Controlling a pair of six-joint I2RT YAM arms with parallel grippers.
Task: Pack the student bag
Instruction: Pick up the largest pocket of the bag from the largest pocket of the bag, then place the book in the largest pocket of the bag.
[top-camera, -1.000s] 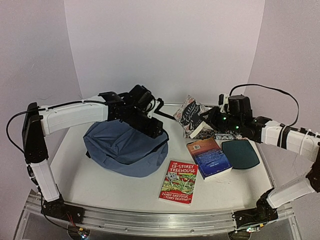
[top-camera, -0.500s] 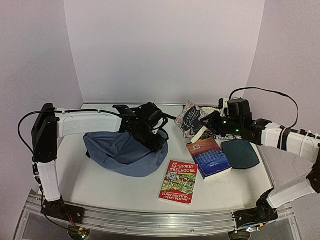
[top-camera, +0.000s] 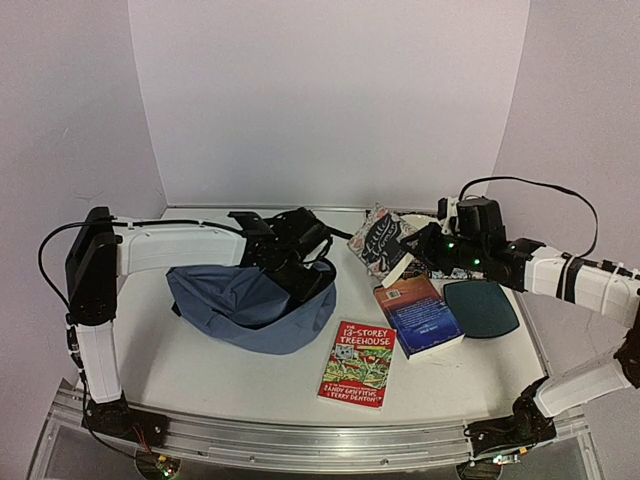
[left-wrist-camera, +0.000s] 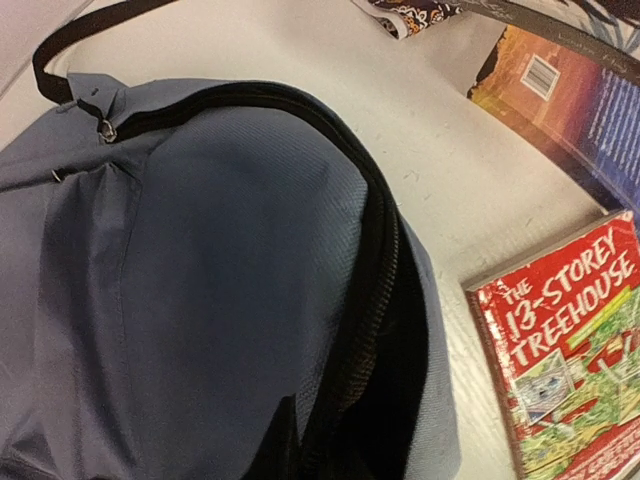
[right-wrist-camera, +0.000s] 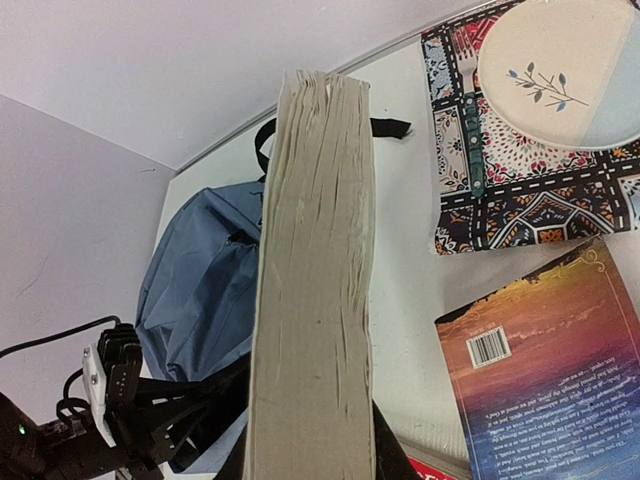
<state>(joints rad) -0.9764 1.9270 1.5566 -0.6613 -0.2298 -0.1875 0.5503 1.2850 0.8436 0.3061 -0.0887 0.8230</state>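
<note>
The student bag (top-camera: 235, 305) lies on the table's left half, slate-blue, its zipper open onto dark lining (left-wrist-camera: 400, 400). My left gripper (top-camera: 305, 275) is at the open right rim and shut on the flap edge beside the zipper; only a dark fingertip (left-wrist-camera: 279, 452) shows over the fabric. My right gripper (top-camera: 418, 248) is shut on a thick paperback (top-camera: 383, 238) with a dark, white-lettered cover, held up at the back centre, right of the bag. In the right wrist view its page block (right-wrist-camera: 312, 280) stands between the black fingers, with the bag (right-wrist-camera: 200, 280) beyond.
A red "13-Storey Treehouse" book (top-camera: 358, 363) lies in front of the bag's opening. A sunset-covered book (top-camera: 418, 315) lies right of it, beside a dark teal oval object (top-camera: 481, 308). A patterned flat item with a plate and fork (right-wrist-camera: 530, 150) lies at the back right.
My left gripper has come down from above the bag to its open rim and shut on the flap edge. The right arm with its book has barely shifted.
</note>
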